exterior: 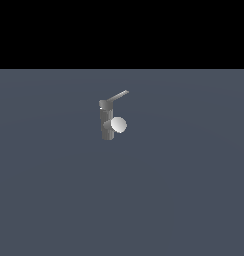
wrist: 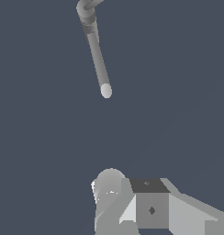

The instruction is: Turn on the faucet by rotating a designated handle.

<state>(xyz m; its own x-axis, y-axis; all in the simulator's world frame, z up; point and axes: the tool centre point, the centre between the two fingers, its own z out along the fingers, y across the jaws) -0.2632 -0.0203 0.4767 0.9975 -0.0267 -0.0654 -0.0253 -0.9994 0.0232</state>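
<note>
In the exterior view the faucet (exterior: 107,122) is a small grey upright post on the flat grey floor. It has a pale round spout end (exterior: 118,125) on its front. The handle (exterior: 115,97), a thin light-grey lever, slants up from its top toward the exterior view's right. The robot arm and gripper do not show in that view. In the wrist view the faucet (wrist: 86,13) is at the frame edge, and its long spout tube ends in the pale tip (wrist: 106,90). Only a stub of the handle (wrist: 93,3) shows. Grey blocks of my gripper (wrist: 132,204) fill the opposite edge, apart from the faucet. Its jaws are not distinguishable.
A plain dark grey floor (exterior: 184,190) surrounds the faucet, with a black background above it in the exterior view. Nothing else shows.
</note>
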